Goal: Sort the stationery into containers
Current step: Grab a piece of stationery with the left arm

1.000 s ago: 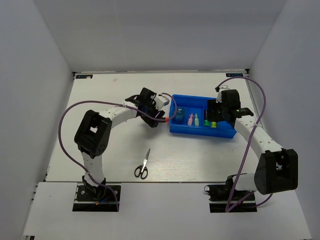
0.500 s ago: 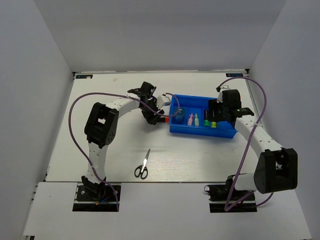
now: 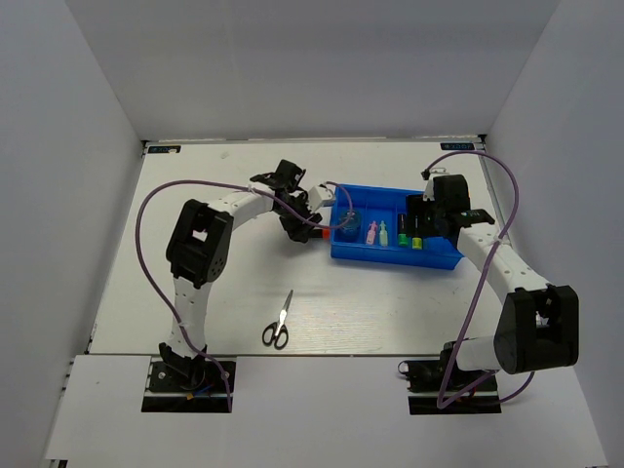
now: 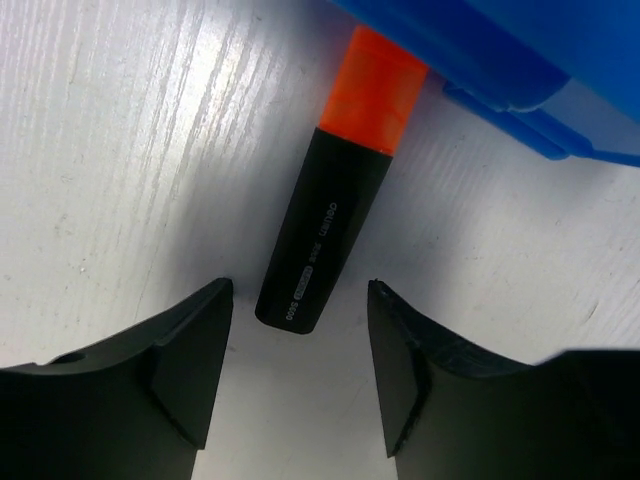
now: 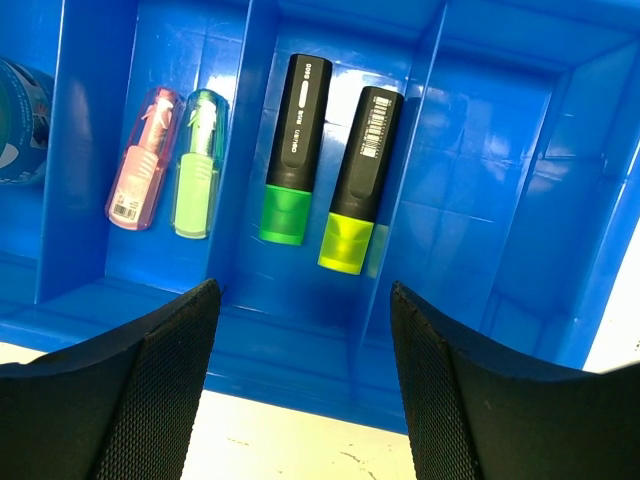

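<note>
A black highlighter with an orange cap (image 4: 330,230) lies on the table, its cap against the left wall of the blue tray (image 4: 520,60). My left gripper (image 4: 300,300) is open, its jaws either side of the highlighter's butt end without touching it. In the top view the left gripper (image 3: 295,222) sits just left of the tray (image 3: 439,257). My right gripper (image 5: 303,295) hangs open over the tray's near wall (image 5: 300,350). Inside lie a pink highlighter (image 5: 143,160), a pale green one (image 5: 198,165), a green-capped one (image 5: 292,150) and a yellow-capped one (image 5: 360,180). Black-handled scissors (image 3: 278,327) lie on the table.
A round blue object (image 3: 351,222) sits in the tray's left compartment. White walls enclose the table on three sides. A purple cable loops from each arm. The scissors lie well in front of the left gripper, toward the arm bases.
The left arm's elbow has swung toward the back and the wrist has turned, with the gripper staying by the tray's left wall. The right arm has not moved.
</note>
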Motion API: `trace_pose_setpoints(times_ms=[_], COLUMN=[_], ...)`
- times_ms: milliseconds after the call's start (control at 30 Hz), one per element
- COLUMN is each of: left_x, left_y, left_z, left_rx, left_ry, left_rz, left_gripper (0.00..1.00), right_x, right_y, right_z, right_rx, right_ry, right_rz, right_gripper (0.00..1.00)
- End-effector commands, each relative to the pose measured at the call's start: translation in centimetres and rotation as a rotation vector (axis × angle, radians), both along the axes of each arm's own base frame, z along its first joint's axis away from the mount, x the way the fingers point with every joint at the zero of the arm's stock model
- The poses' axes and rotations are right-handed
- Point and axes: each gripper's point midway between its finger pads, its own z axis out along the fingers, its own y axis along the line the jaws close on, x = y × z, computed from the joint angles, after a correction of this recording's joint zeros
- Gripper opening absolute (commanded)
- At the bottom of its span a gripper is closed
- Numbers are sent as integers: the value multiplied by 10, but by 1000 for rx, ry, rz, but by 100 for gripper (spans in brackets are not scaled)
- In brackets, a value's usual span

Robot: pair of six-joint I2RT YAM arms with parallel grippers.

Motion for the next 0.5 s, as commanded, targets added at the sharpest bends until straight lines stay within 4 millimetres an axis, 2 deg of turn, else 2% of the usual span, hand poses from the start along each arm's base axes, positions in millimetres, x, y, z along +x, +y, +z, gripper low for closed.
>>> trace_pose_setpoints(times_ms=[0,100,233,333,467], left_x=[-5,-11,-17,-29,-41], left_y=[-9,-4,15,28,47], left_z=[-6,-14,-28,-37,-35], left_rx=[-8,35,149,200,253], left_ry=[5,-5,-54,-37,-32], left_rz=[-29,-26,-3,19,63], left_gripper=[63,49,40,32,23], right_x=[2,2,0,-1,-2], right_y=[1,1,2,1,1], right_z=[5,8,11,16,18], right_rx=[28,37,49,56,68], right_ry=[-9,-17,-21,-35,-42], right_rz=[-13,-13,-10,-11,-14], right_gripper=[72,72,72,72,72])
